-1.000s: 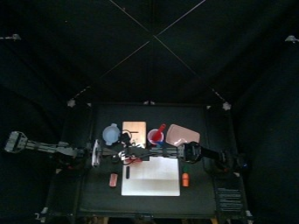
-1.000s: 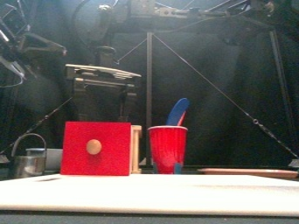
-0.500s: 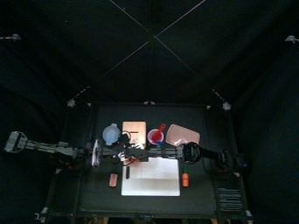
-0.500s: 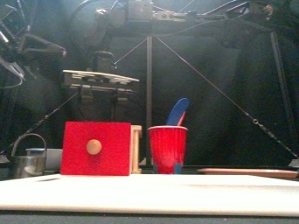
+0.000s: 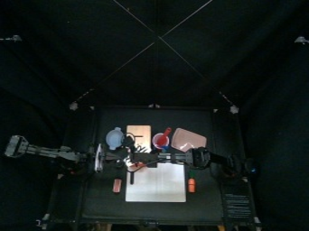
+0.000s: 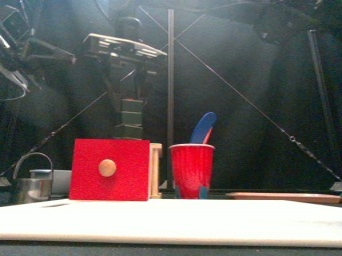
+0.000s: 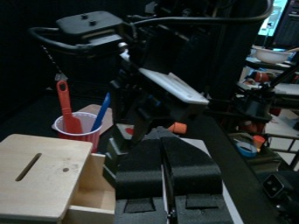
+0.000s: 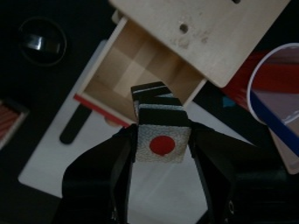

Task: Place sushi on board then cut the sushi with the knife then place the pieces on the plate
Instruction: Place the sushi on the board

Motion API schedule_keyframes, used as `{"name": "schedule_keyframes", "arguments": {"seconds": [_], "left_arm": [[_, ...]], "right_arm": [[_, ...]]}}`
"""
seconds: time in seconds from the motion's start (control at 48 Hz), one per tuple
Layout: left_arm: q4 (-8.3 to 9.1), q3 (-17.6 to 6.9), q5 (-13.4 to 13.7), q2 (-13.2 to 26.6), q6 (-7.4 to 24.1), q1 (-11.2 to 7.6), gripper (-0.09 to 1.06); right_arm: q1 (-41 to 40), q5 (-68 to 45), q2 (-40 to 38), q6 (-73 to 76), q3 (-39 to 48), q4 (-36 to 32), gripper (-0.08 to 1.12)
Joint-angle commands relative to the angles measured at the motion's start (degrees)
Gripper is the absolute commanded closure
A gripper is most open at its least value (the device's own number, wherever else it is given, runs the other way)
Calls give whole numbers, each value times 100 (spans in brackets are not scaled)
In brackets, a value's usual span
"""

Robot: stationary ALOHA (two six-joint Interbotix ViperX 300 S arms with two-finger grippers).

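Overhead, the white cutting board (image 5: 157, 188) lies at the front of the worktop (image 5: 97, 203). The wooden box (image 5: 136, 134) is at its 12 o'clock and the pink tray (image 5: 191, 137) at its 1 o'clock. Both arms meet between box and board, with the right claw (image 5: 147, 160) at the box's 6 o'clock and the left claw (image 5: 128, 163) just at the right claw's 9 o'clock.

From the front, the right claw hangs high above the red drawer front (image 6: 110, 170), pointing straight down.

The left wrist view shows the left claw's jaws pressed together on nothing, beside the box, with the red cup (image 7: 79, 129) beyond.

The right wrist view shows the right claw clamped on one end of the sushi roll (image 8: 162, 140), over the open drawer (image 8: 140, 66). The roll's pale, red-centred face looks back at the camera.

The roll is probably light and stiff, but its blocks come apart, so an end grip may shed the lower ones. A hold across its middle would be safer.
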Motion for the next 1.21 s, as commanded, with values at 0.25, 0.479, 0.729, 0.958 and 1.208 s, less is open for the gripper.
{"name": "schedule_keyframes", "arguments": {"seconds": [0.25, 0.479, 0.729, 0.958, 1.208], "left_arm": [[26, -536, 35, 26, 18, 97, 89], [18, -519, 149, 18, 9, 176, 89], [9, -563, 255, 18, 0, 185, 89], [-79, -703, 334, 26, -9, 220, 89], [-281, -1055, 853, 26, -9, 343, 89]], "right_arm": [[-18, -53, -738, -668, -272, -756, 36], [44, 325, -1292, -826, -132, -1028, 36], [105, 272, -2417, -888, 1301, -1107, 36], [-26, -2540, -3964, 35, 4913, -97, 36], [0, -4228, -4377, 229, 7031, 26, 36]]}}
